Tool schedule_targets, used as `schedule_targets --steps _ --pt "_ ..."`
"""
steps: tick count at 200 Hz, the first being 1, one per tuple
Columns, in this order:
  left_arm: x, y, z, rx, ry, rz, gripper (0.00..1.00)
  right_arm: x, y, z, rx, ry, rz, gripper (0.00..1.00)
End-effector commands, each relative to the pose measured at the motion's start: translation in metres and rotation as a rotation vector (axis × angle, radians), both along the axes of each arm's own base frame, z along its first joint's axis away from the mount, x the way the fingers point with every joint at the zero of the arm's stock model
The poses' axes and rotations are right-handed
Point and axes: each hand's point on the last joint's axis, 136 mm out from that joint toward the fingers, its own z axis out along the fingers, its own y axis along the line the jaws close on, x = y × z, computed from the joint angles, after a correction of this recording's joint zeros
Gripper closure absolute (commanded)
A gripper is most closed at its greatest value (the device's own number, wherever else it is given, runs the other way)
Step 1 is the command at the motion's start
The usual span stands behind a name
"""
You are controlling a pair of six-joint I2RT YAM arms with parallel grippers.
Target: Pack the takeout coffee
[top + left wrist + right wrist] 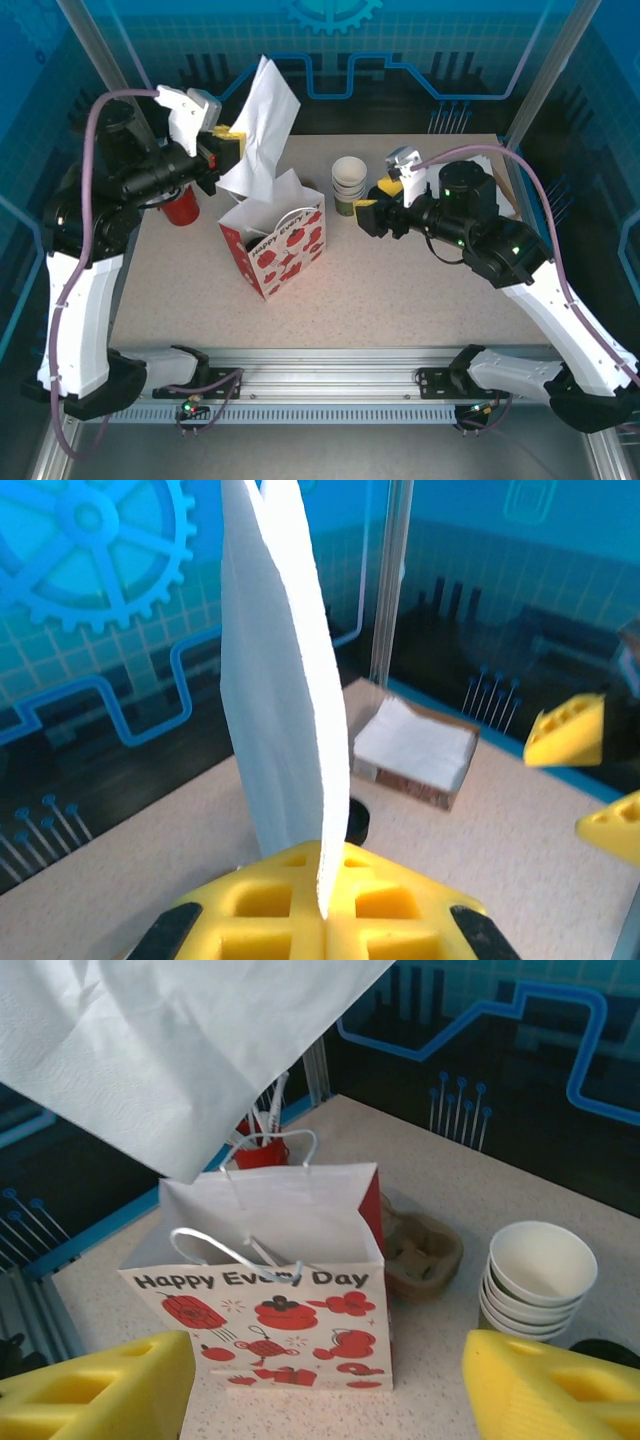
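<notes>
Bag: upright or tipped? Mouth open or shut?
Upright, open. The paper bag stands on its base; the right wrist view looks down into its gaping mouth and white inside.

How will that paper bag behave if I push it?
Probably light: the paper bag has thin walls, so it may slide on the table. It stands tall, so a high push would likely tip it. Its open mouth looks easily crushed.

Back wall: blue printed panel [450,40] with a pale cogwheel graphic [88,518] and circuit-style lines; dark band along its foot.
Frame: slanting silver metal upright [552,70] at the rear right corner.
Table: beige speckled matte tabletop [400,290].
Near edge: slotted silver aluminium rail [330,382].
Light: bright, even, with soft shadows.
</notes>
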Motion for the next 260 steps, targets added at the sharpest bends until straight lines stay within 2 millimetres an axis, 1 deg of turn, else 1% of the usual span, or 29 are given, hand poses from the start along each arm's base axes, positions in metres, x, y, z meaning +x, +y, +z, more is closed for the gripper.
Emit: schedule_targets --steps 1,20,58,95,121,150,177,197,210,245,260 --pt "0.0 0.005 -0.039 0.143 0.093 -0.027 1.0 0.004 -0.004 -0.01 -0.025 0.022 -0.019 0.27" --pt "0.0 0.003 -0.054 0.183 0.127 -0.054 1.0 0.005 -0.005 -0.012 -0.028 0.023 -0.023 0.27" --pt "-0.001 0.001 -0.077 0.215 0.192 -0.082 1.0 0.006 -0.008 -0.02 -0.043 0.032 -0.036 0.27" --pt "0.003 0.008 -0.097 0.224 0.271 -0.033 1.0 0.008 -0.011 -0.024 -0.05 0.036 -0.048 0.27" --pt "0.005 0.013 -0.104 0.19 0.316 0.027 1.0 0.009 -0.01 -0.027 -0.053 0.044 -0.05 0.27" --pt "0.005 0.018 -0.108 0.159 0.321 0.077 1.0 0.011 -0.009 -0.03 -0.052 0.054 -0.049 0.27" --pt "0.01 0.03 -0.111 0.168 0.318 0.161 1.0 0.012 -0.008 -0.032 -0.055 0.061 -0.047 0.27" --pt "0.014 0.037 -0.116 0.175 0.335 0.212 1.0 0.012 -0.008 -0.033 -0.057 0.063 -0.049 0.27" --pt "0.017 0.036 -0.121 0.164 0.348 0.216 1.0 0.013 -0.008 -0.035 -0.059 0.067 -0.048 0.26" --pt "0.03 0.026 -0.145 0.126 0.407 0.2 1.0 0.016 -0.006 -0.04 -0.069 0.081 -0.049 0.26" --pt "0.034 0.018 -0.154 0.096 0.432 0.171 1.0 0.017 -0.005 -0.04 -0.07 0.081 -0.049 0.26"
